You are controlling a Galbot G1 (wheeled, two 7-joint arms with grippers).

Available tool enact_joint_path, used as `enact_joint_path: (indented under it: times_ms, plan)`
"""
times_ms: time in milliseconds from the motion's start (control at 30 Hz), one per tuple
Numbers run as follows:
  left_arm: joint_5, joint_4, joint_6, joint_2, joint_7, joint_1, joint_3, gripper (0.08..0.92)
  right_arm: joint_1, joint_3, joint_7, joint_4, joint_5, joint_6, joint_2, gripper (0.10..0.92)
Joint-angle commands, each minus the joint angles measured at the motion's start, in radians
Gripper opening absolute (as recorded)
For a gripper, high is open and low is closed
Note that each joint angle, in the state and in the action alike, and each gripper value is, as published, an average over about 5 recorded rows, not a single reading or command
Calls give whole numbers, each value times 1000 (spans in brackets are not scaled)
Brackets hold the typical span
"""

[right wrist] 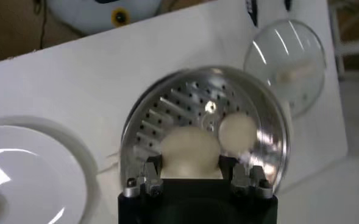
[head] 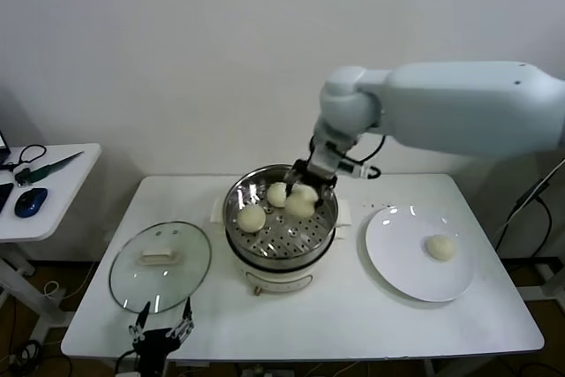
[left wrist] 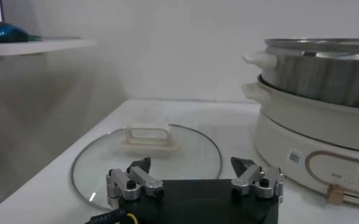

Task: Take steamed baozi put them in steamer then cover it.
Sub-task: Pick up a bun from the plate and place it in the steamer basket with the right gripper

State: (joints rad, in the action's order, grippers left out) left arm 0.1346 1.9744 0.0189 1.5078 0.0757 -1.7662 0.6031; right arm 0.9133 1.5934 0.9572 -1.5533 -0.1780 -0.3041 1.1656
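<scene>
The steamer (head: 281,249) stands mid-table, its steel basket open on top. My right gripper (head: 307,188) is above the basket and is shut on a cream-white baozi (head: 301,206), with a finger against each side of it (right wrist: 189,152). Two more baozi (head: 252,217) (head: 278,193) lie on the perforated floor. A fourth baozi (head: 440,247) lies on the white plate (head: 402,262) at the right. My left gripper (head: 160,333) is open and empty, parked low at the table's front edge beside the glass lid (head: 160,262).
The glass lid (left wrist: 145,155) lies flat on the table left of the steamer (left wrist: 313,79), just beyond my left gripper (left wrist: 194,173). A side table with a blue mouse (head: 31,202) stands at the far left. The white wall runs behind the table.
</scene>
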Motion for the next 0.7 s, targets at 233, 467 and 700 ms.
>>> enact_joint_path:
  times_ms: [233, 467, 700]
  plan:
    - [7, -1, -11, 0, 5, -11, 6, 823, -248, 2, -107, 53, 300, -62, 122, 628]
    - [11, -3, -13, 0, 8, -12, 7, 823, -277, -7, -125, 66, 308, -40, 126, 628]
    - [10, -1, -12, 0, 11, -12, 6, 823, -248, -21, -115, 83, 306, -60, 107, 721]
